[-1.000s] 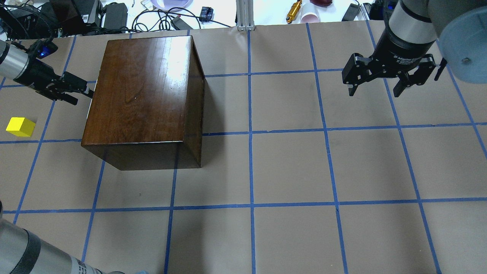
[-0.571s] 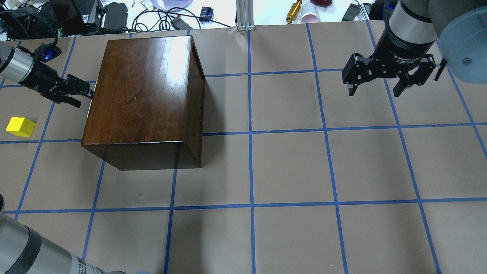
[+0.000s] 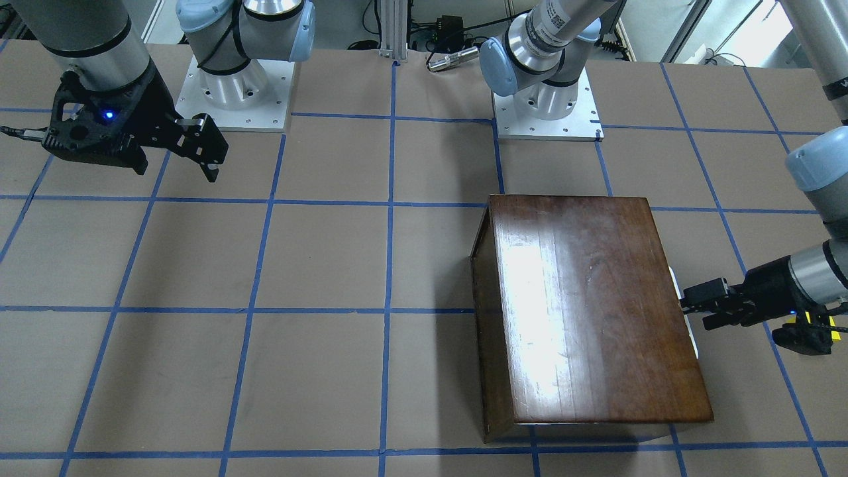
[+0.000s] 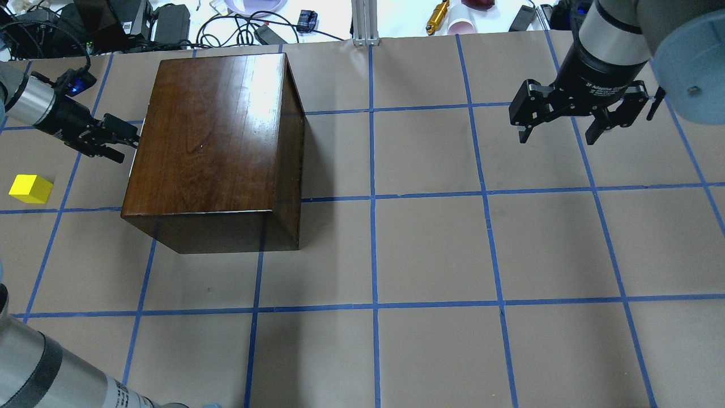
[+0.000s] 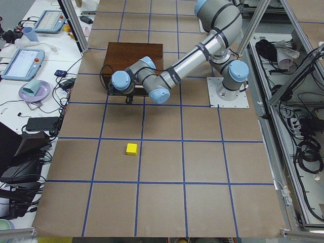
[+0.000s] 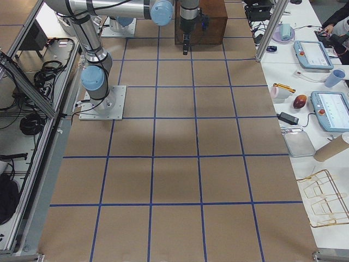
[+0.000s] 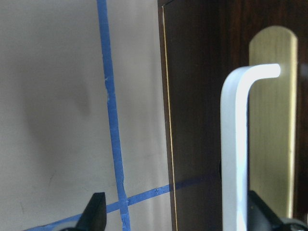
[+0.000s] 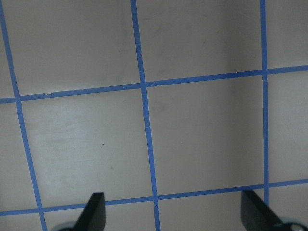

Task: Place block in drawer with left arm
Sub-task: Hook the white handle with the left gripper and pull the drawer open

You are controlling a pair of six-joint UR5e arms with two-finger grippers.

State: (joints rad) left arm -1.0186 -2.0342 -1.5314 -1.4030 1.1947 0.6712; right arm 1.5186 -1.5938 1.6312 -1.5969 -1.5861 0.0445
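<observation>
The yellow block (image 4: 31, 188) lies on the table left of the dark-brown box (image 4: 215, 141), apart from both; it also shows in the exterior left view (image 5: 131, 149). The drawer is shut: only its dark front panel (image 7: 192, 120) and the white pull (image 7: 236, 144) on a brass plate show. My left gripper (image 4: 122, 139) is open and empty, level with the box's left face; in the left wrist view the pull stands between its fingers, close to the right fingertip (image 7: 260, 214). My right gripper (image 4: 558, 133) is open and empty, above the table at the far right.
The box (image 3: 589, 305) stands on brown paper with a blue tape grid. Cables, chargers and small items lie beyond the far edge (image 4: 226, 22). Both arm bases (image 3: 546, 109) are bolted on the robot's side of the table.
My left gripper has moved a little lower at the box's left face. The block, the box and the right arm have not moved.
</observation>
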